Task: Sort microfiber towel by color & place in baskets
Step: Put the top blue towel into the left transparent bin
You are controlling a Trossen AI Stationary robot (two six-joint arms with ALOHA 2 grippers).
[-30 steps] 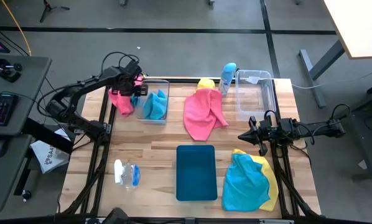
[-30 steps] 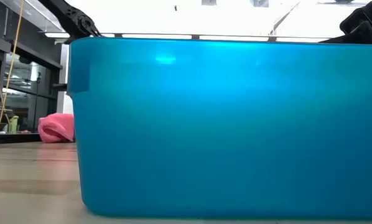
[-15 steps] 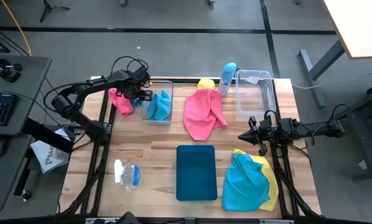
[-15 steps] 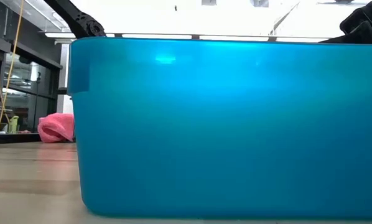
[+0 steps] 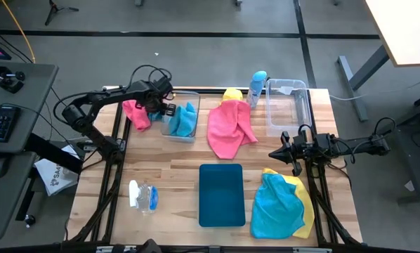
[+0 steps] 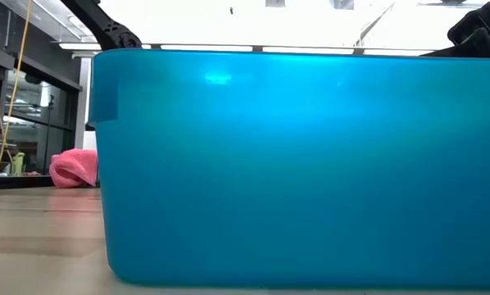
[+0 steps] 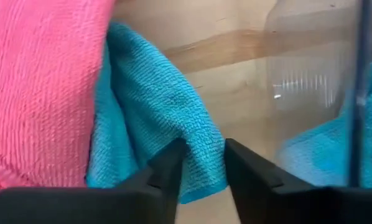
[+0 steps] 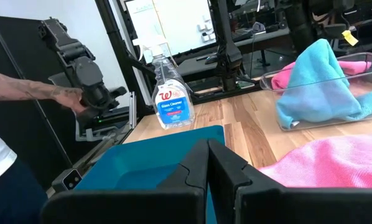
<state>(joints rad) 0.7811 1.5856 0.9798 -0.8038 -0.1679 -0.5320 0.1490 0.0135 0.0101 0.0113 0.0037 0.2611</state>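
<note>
My left gripper [image 5: 162, 107] is at the table's far left, between a bunched pink towel [image 5: 135, 114] and a clear bin [image 5: 193, 98] that holds a blue towel [image 5: 182, 121]. It is closing on a blue towel fold [image 7: 167, 106] that lies against the pink towel [image 7: 43, 87] outside the bin wall [image 7: 359, 74]. My right gripper [image 5: 283, 154] waits shut, by the right edge. A second pink towel [image 5: 230, 128] lies spread mid-table over a yellow one [image 5: 232, 93]. Blue [image 5: 277, 204] and yellow [image 5: 307, 211] towels lie near right, beside the teal tray [image 5: 221, 195]. My left gripper is closing on a rounded fold of the blue towel [image 7: 201, 152] between its two fingers [image 7: 170, 171], beside the pink towel. The cloth bulges out past the fingertips. The rest of this towel runs under the pink one. Whether it is lifted off the wood, I cannot tell.
A second clear bin [image 5: 289, 107] stands far right with a spray bottle [image 5: 256, 88] next to it. A small clear bottle [image 5: 144, 197] lies near left. In the low view the teal tray's wall [image 6: 302, 164] fills the picture. A person's arm [image 8: 24, 90] shows beyond the table.
My left gripper has moved a little toward the table's right and near edge, closer to the bin with the blue towel. The bin appears to have slid slightly to the right. My right arm has kept still.
</note>
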